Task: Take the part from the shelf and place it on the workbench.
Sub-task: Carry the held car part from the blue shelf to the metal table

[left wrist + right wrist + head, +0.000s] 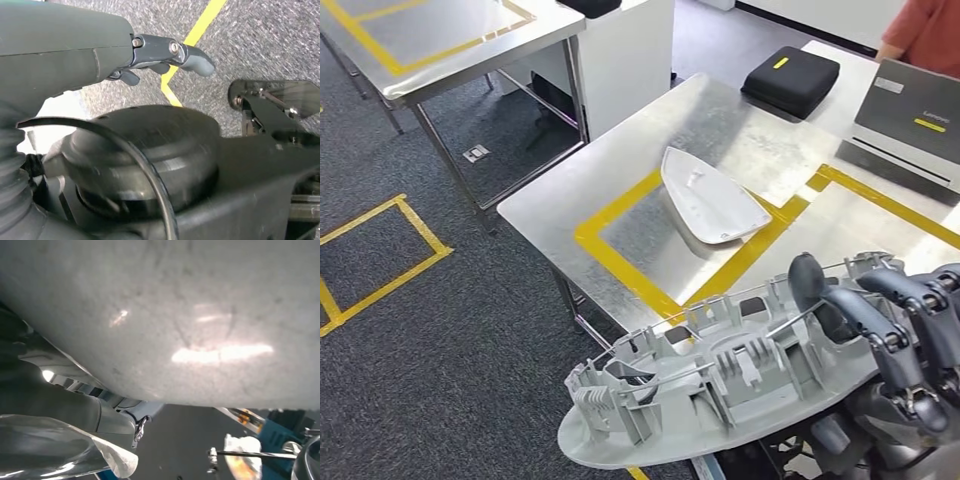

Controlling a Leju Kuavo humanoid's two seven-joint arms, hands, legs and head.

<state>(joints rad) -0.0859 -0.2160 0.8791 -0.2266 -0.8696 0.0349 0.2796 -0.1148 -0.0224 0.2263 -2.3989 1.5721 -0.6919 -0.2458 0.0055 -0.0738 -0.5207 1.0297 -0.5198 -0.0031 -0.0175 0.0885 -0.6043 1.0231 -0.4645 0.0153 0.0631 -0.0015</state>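
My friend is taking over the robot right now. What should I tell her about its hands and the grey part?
Right hand: holds the grey part from its right end, ribbed side up, in the air near the workbench's near edge.
Left hand: hangs down over the carpet, holding nothing.
Workbench: a white shell piece already lies on it, over the yellow tape square.
Done: the part is picked up and carried to the workbench.
Left: move it over the workbench, set it down, let go.

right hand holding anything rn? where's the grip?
Yes: the right hand holds the grey ribbed part by its right end, thumb on the ribbed upper face. The left hand holds nothing.
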